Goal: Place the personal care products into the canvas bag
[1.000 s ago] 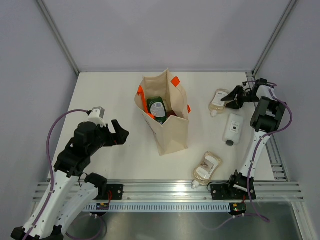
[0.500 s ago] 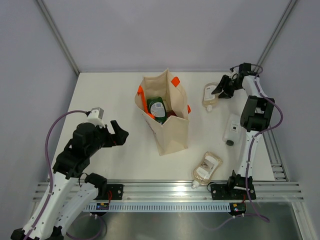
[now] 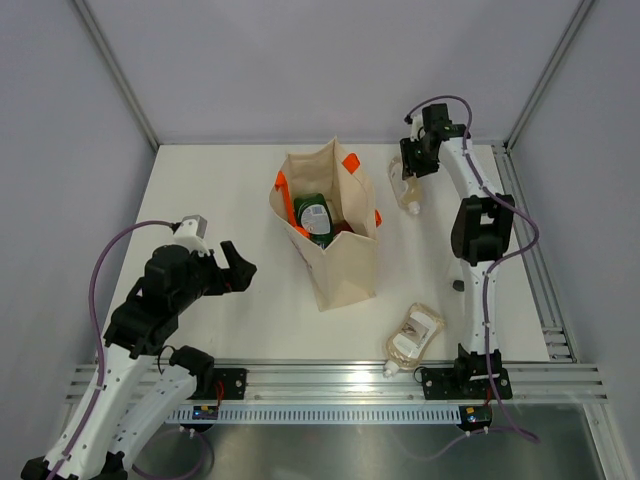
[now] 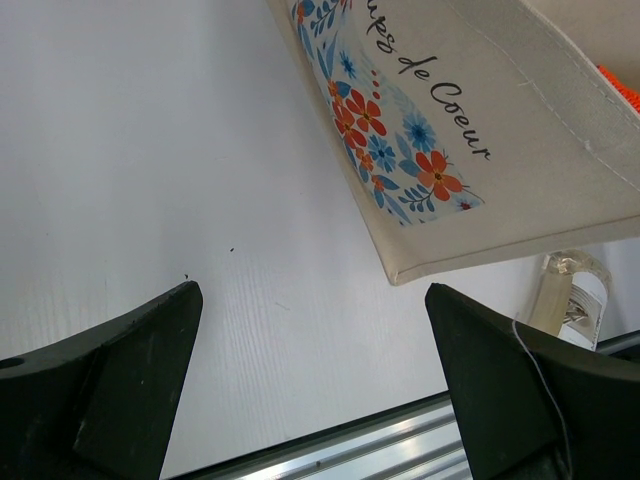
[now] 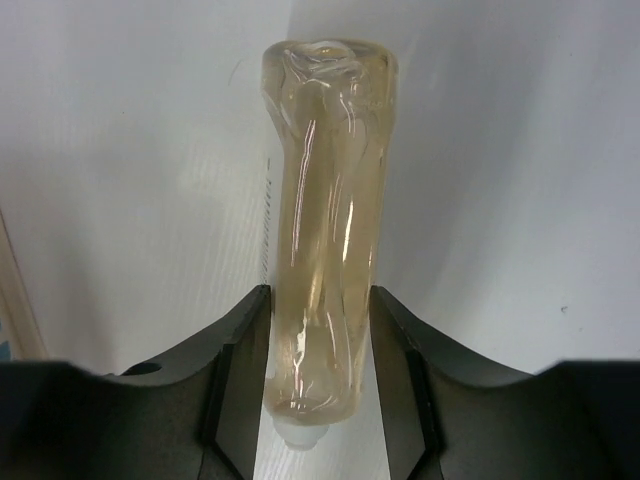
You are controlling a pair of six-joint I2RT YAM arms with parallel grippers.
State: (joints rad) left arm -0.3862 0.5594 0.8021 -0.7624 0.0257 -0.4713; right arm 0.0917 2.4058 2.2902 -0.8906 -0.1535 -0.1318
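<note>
The canvas bag point(image 3: 335, 260) stands upright at mid-table with orange handles. A green bottle point(image 3: 314, 215) and a red one point(image 3: 345, 229) show inside it. No yellow bottle is in view. My right gripper point(image 3: 409, 174) is shut on a clear beige refill pouch point(image 3: 406, 194) and holds it above the table, right of the bag. In the right wrist view the pouch point(image 5: 328, 210) sits between the fingers point(image 5: 238, 345). A second pouch point(image 3: 414, 334) lies near the front. The right arm hides the white bottle except its black cap point(image 3: 457, 286). My left gripper point(image 3: 241, 267) is open and empty, left of the bag.
The left wrist view shows the bag's flower-printed side point(image 4: 440, 120), the front pouch point(image 4: 570, 295) beyond it and the table's metal front rail point(image 4: 400, 445). Grey enclosure walls stand behind and at both sides. A rail point(image 3: 540, 300) runs along the right edge.
My right gripper has lifted the pouch and swung it left and back, from the far right toward the bag. The left arm has barely moved.
</note>
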